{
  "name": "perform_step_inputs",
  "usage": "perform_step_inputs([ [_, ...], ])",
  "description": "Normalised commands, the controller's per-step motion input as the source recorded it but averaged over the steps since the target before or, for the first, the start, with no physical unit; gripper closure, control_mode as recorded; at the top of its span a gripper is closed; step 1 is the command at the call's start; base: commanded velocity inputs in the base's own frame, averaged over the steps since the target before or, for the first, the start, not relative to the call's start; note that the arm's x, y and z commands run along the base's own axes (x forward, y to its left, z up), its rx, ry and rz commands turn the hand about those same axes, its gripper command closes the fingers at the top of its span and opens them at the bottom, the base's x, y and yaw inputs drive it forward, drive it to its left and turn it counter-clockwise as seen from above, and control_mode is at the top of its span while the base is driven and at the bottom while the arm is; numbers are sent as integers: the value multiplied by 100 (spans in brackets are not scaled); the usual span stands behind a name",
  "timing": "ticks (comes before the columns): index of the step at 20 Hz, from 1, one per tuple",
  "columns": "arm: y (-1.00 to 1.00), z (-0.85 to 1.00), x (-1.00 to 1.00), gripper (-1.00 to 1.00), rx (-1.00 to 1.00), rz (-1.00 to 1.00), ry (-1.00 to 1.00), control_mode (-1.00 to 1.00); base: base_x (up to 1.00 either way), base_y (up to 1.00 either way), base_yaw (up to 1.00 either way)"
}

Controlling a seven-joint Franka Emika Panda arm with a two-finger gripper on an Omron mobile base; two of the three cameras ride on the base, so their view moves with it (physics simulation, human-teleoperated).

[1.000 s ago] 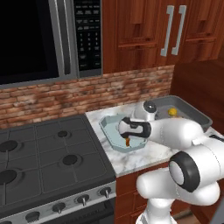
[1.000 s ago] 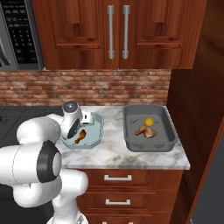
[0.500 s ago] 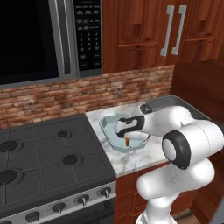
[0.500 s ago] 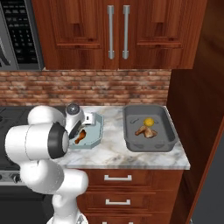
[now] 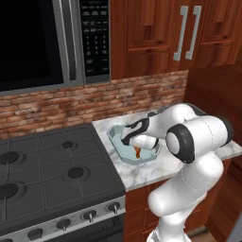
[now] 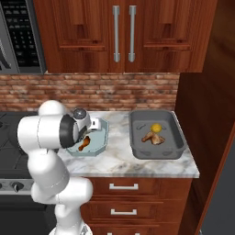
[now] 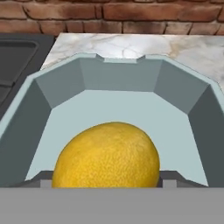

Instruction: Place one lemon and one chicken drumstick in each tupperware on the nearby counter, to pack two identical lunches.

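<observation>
From the left base view, the white arm (image 5: 189,137) bends low over the pale blue tub (image 5: 134,144) on the stone counter (image 5: 156,168), just right of the black stove (image 5: 52,175); a brown drumstick (image 5: 137,152) peeks out in the tub.

From the right base view, the dark tub (image 6: 156,135) sits to the right, apart from the pale one; it has a lemon (image 6: 156,127) touching a second drumstick (image 6: 151,137).

From the hand view, another lemon (image 7: 107,156) sits between the pincer's tips (image 7: 105,181), inside the pale tub; the pincer is closed wide around it.
</observation>
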Motion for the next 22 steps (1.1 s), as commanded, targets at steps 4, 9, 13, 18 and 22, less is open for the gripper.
perform_step_inputs([
  [4,7,-11,51,-100,0,0,0,-100,0,0,0],
  [9,1,30,3,-100,0,-1,0,-100,0,0,0],
  [13,-7,52,-41,-100,0,-3,0,-100,0,0,0],
  [18,-32,85,-61,-100,0,-2,0,-100,0,0,0],
  [22,-28,100,-44,-100,-4,0,0,-100,0,0,0],
])
